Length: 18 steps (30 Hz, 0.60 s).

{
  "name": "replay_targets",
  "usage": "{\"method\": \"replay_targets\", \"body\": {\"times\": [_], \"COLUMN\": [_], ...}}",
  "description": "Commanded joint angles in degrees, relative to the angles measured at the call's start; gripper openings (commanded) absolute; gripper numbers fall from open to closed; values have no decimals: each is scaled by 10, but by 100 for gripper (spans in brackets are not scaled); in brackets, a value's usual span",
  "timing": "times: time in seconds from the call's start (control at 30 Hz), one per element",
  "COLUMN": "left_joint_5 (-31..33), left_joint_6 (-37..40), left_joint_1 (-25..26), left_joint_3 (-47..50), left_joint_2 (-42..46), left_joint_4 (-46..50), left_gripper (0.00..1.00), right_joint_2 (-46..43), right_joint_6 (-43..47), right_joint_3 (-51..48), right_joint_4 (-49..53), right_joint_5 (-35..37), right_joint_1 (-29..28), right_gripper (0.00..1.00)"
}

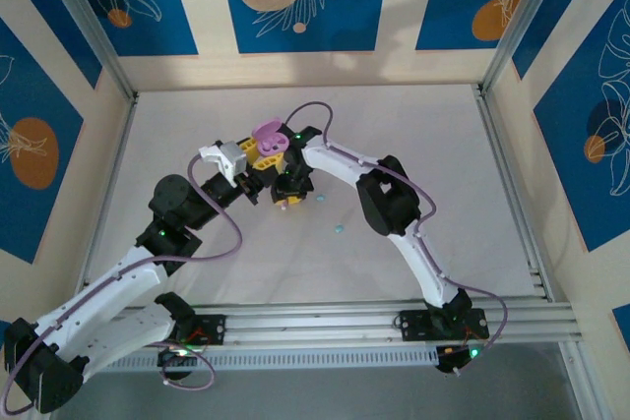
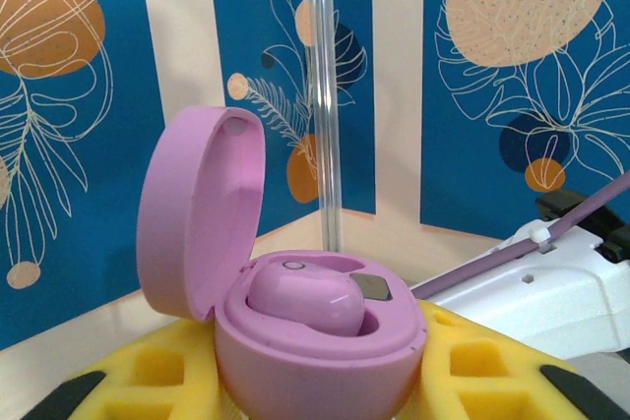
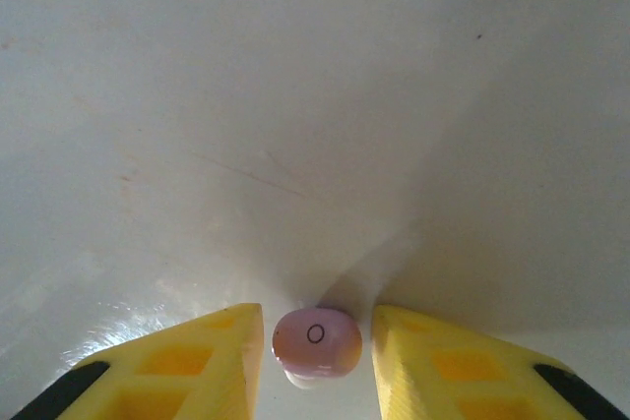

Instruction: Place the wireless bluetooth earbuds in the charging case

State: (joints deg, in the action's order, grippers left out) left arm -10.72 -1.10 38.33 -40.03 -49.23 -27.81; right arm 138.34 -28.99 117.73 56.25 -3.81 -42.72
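Note:
My left gripper [image 1: 266, 151] is shut on the open pink charging case [image 2: 315, 351], held above the table with its yellow fingers [image 2: 482, 356] pressed on both sides. The lid [image 2: 197, 213] stands up at the left, and one pink earbud [image 2: 307, 300] sits in the case's well. My right gripper [image 3: 317, 327] points down at the table, open, with a second pink earbud [image 3: 317, 339] lying between its yellow fingertips [image 3: 221, 341] with a small gap on each side. From above, this gripper [image 1: 286, 196] hangs just below the case [image 1: 271, 135].
Two light blue earbuds [image 1: 339, 228] [image 1: 318, 197] lie on the white table right of my right gripper. Walls and metal posts [image 1: 507, 27] close in the table, with a rail [image 1: 325, 322] along its near edge. A purple cable [image 2: 551, 238] runs by the right arm.

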Motion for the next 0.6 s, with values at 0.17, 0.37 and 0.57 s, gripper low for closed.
{"method": "replay_targets", "body": {"times": [0.17, 0.37, 0.57], "left_joint_5": [9, 11, 13], "left_joint_6": [-4, -5, -5], "left_joint_1": [5, 4, 4], "left_joint_3": [-13, -11, -13], "left_joint_2": [9, 11, 12], "left_joint_4": [-17, -18, -17], "left_gripper": [34, 34, 34], "right_joint_2": [29, 37, 1], "right_joint_6": [39, 88, 135], "right_joint_3": [48, 55, 24], "right_joint_4": [45, 73, 77], "right_joint_5": [40, 66, 54], "right_joint_1": [-26, -41, -40], "right_gripper": [29, 26, 24]}}
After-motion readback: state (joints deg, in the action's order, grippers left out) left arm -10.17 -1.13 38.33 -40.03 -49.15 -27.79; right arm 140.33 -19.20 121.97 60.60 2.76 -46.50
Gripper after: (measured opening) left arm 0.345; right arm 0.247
